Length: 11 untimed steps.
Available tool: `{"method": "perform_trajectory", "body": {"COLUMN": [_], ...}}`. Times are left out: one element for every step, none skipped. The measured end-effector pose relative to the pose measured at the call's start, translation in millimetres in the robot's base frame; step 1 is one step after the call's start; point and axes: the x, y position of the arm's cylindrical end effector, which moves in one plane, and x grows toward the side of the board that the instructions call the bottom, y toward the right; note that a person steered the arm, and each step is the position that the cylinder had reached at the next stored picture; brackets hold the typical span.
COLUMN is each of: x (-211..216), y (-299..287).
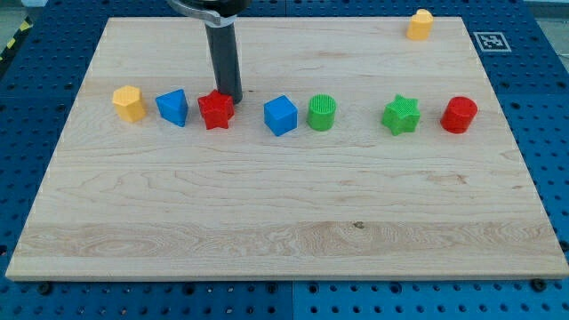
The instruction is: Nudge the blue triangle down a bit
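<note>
The blue triangle (pixel 173 108) lies at the view's left on the wooden board (pixel 284 222), between a yellow hexagon block (pixel 129 103) on its left and a red star (pixel 216 110) on its right. My tip (pixel 233 96) rests on the board just above and to the right of the red star, touching or nearly touching it, and about a block's width to the right of the blue triangle.
Along the same row to the right are a blue cube (pixel 280 116), a green cylinder (pixel 322 113), a green star (pixel 401 116) and a red cylinder (pixel 460 116). A second yellow block (pixel 420 24) sits at the top right corner.
</note>
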Motion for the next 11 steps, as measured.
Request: {"method": "perform_trajectory", "body": {"x": [-9,-12,-12,-12,-12,-12,-10,-7,-5,-5,-17], "y": [-7,-26,-32,-51,-66,-70,-73,-75,-76,-80,-105]}}
